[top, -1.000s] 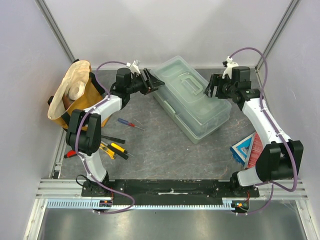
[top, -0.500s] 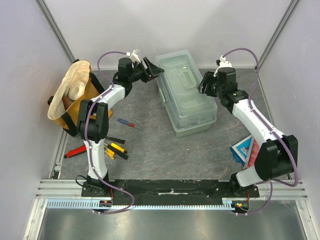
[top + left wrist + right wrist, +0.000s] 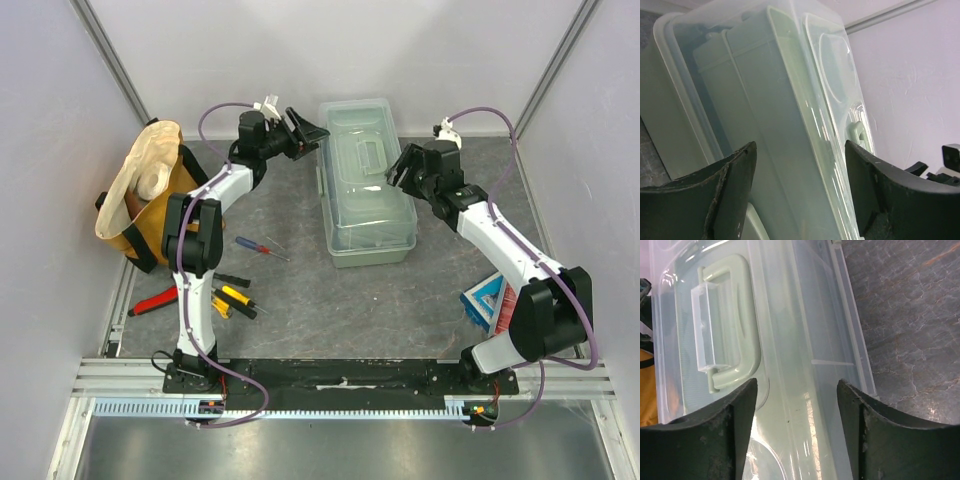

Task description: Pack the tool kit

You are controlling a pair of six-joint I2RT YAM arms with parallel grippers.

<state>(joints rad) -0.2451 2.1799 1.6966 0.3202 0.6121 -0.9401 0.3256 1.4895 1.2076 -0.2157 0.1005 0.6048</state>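
The pale-green translucent toolbox (image 3: 365,185) lies shut at the back middle, its long side running near to far. My left gripper (image 3: 310,132) is open at the box's far left corner; in the left wrist view (image 3: 800,170) the box wall (image 3: 775,100) fills the gap between the jaws. My right gripper (image 3: 402,168) is open against the box's right side; its wrist view (image 3: 797,405) shows the lid (image 3: 805,315) and the handle (image 3: 730,325). A blue-handled screwdriver (image 3: 250,245), yellow-black tools (image 3: 235,296) and a red tool (image 3: 155,300) lie at the left.
A mustard-yellow cloth bag (image 3: 150,195) stands at the far left. Flat blue-and-red packets (image 3: 495,300) lie at the right by the right arm's base. Frame posts and walls close in the back and both sides.
The toolbox has swung from a diagonal to nearly straight, its near end moving left. My right gripper moved left with it; my left gripper moved toward the back.
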